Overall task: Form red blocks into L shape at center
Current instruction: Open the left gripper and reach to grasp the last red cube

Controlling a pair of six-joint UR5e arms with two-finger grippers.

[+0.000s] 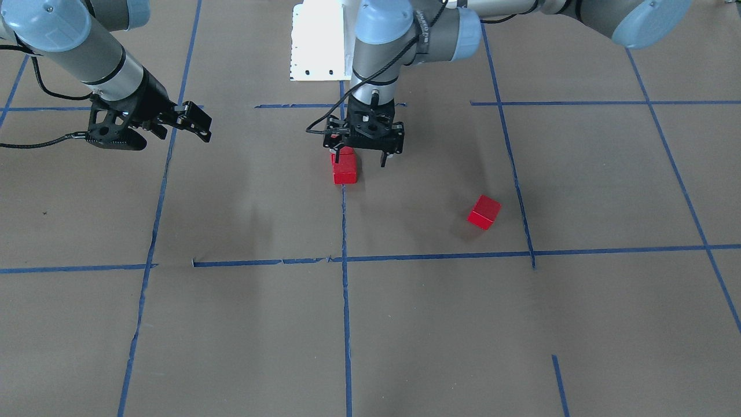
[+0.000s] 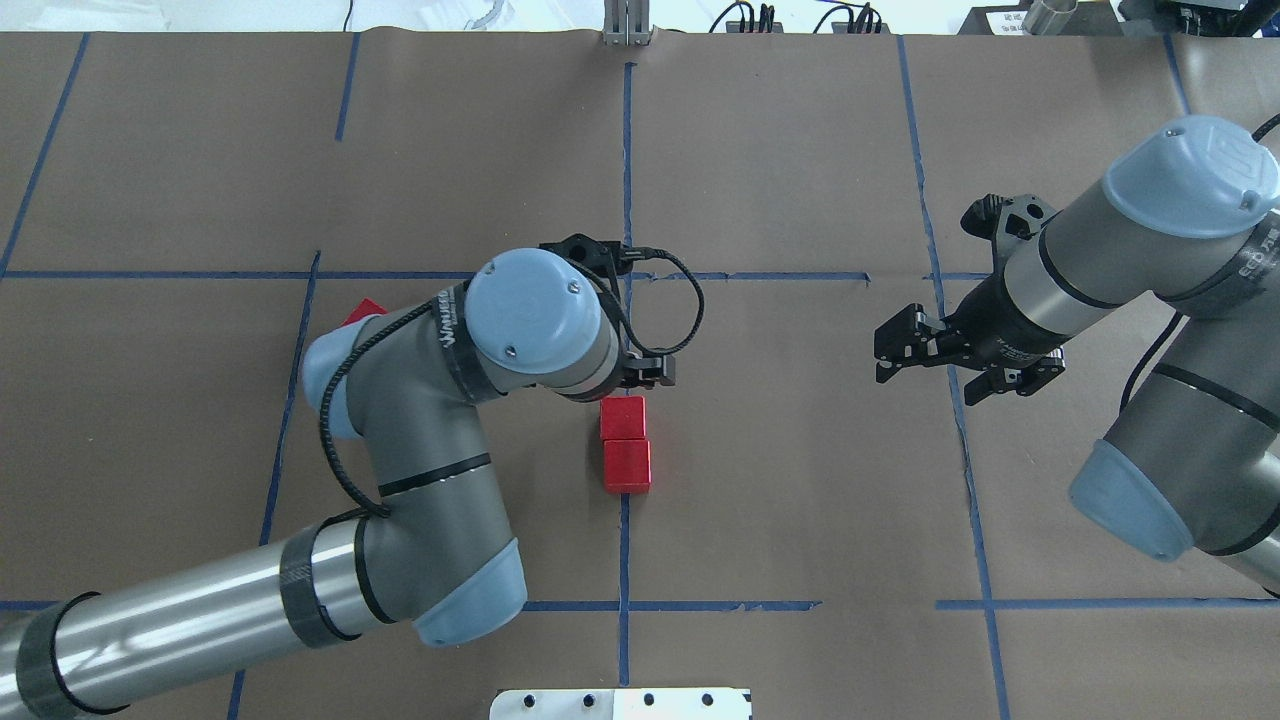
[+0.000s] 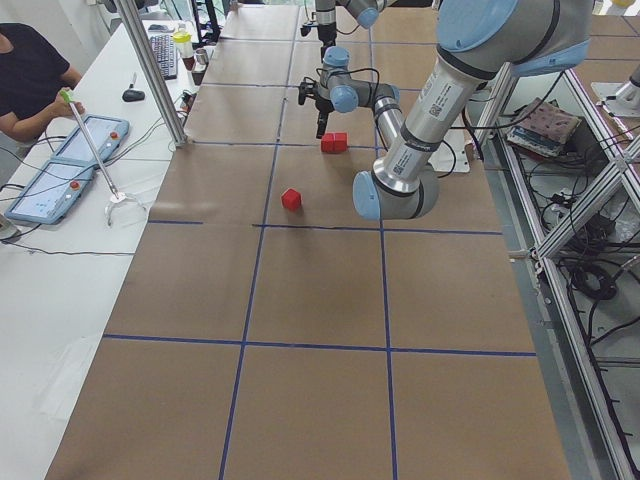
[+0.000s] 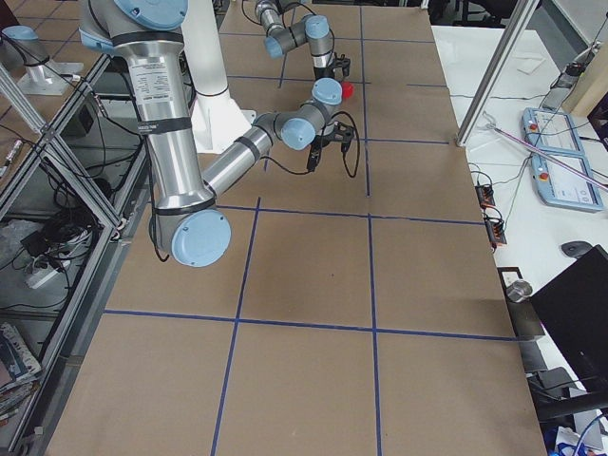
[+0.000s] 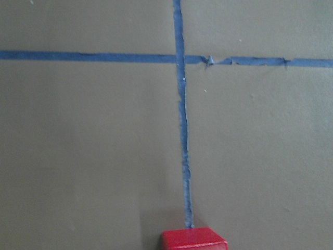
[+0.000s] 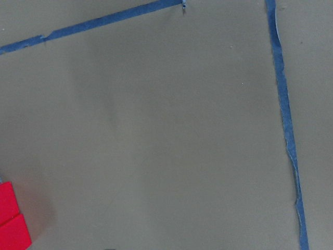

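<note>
Two red blocks [image 2: 625,442] touch end to end on the middle blue tape line [image 2: 624,545] at the center; they also show in the front view [image 1: 345,168] and at the right wrist view's lower left [image 6: 10,221]. The third red block [image 1: 484,212] lies apart on the left arm's side, mostly hidden under that arm from overhead [image 2: 362,311]. My left gripper [image 1: 359,161] hangs open just over the far block of the pair, holding nothing. In the left wrist view, one red block [image 5: 193,239] shows at the bottom edge. Off to the other side, my right gripper [image 2: 890,350] hovers open and empty.
The white robot base [image 1: 318,40] stands at the table's near middle edge. Blue tape lines divide the brown paper into a grid. A person [image 3: 30,80] sits at a side table with tablets beyond a metal post [image 3: 150,70].
</note>
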